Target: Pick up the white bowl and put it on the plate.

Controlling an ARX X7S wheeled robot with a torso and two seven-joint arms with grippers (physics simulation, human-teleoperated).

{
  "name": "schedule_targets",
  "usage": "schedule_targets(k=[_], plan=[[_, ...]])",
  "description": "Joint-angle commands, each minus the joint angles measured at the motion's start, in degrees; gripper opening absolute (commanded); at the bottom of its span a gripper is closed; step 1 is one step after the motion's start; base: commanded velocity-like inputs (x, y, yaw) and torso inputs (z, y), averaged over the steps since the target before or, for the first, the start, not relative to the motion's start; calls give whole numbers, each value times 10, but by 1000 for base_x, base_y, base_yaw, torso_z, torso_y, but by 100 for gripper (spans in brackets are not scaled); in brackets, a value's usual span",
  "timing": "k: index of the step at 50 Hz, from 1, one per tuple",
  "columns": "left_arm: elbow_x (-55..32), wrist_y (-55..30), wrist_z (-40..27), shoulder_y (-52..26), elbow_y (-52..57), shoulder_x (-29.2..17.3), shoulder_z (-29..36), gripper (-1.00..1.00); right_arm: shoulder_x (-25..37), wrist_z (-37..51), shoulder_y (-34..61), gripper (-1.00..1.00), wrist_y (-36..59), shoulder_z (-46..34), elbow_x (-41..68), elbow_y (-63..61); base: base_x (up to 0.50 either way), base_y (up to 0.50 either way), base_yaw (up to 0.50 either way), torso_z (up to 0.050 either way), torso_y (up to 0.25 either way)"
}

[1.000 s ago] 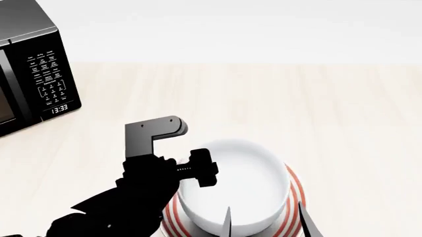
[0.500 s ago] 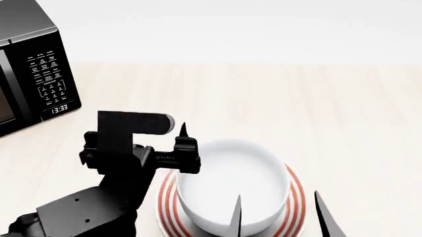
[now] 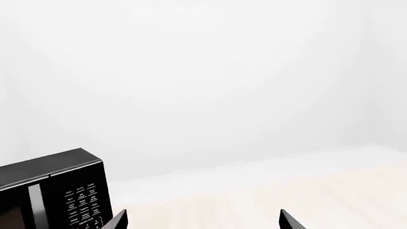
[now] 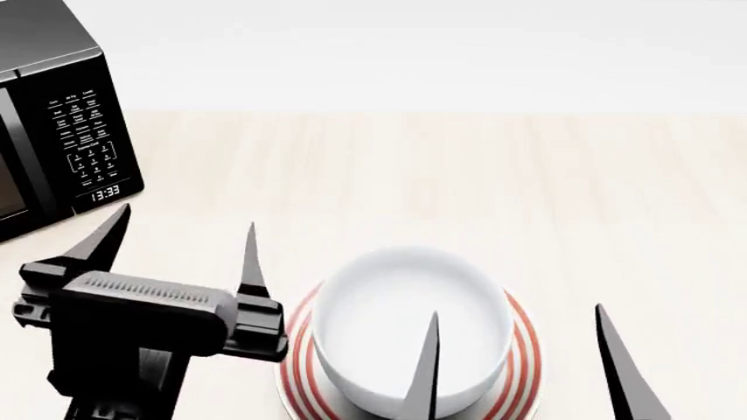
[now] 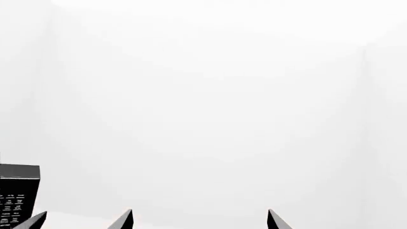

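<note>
In the head view the white bowl [image 4: 408, 319] sits inside the plate [image 4: 527, 350], whose red rings show around it, near the front of the table. My left gripper [image 4: 181, 229] is open and empty, left of the bowl and apart from it, fingertips pointing away from me. My right gripper [image 4: 516, 311] is open and empty, its fingers rising in front of the bowl's right side. In the left wrist view my left gripper [image 3: 202, 217] holds nothing. In the right wrist view my right gripper [image 5: 198, 215] holds nothing. Neither wrist view shows bowl or plate.
A black microwave [image 4: 52, 114] with a keypad stands at the far left of the pale wooden table [image 4: 467, 175]; it also shows in the left wrist view [image 3: 57, 191] and the right wrist view [image 5: 16, 191]. A white wall lies behind.
My left gripper has drawn back from the bowl's rim to the left and turned upright, fingers open. My right gripper's fingers have risen higher. The bowl stays on the plate.
</note>
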Motion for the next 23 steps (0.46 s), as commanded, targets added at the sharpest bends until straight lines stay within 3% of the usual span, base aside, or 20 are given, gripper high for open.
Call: schedule_targets(k=[1, 6, 15, 20, 23], plan=[[108, -28, -99, -10, 128, -49, 1, 100, -3, -10, 8, 100, 34, 19, -16, -59, 0, 0, 0, 0, 0], [159, -80, -151, -6, 198, -82, -12, 100, -1, -9, 15, 100, 58, 15, -23, -95, 0, 0, 0, 0, 0], [240, -199, -149, 86, 294, -128, -106, 100, 23, 16, 32, 100, 62, -6, -22, -120, 0, 0, 0, 0, 0], [280, -263, -151, 139, 346, -140, -159, 100, 104, 109, 74, 100, 41, -69, 8, -120, 0, 0, 0, 0, 0], [297, -284, -148, 166, 368, -144, -179, 100, 194, 225, 155, 100, 20, -170, 49, -120, 0, 0, 0, 0, 0]])
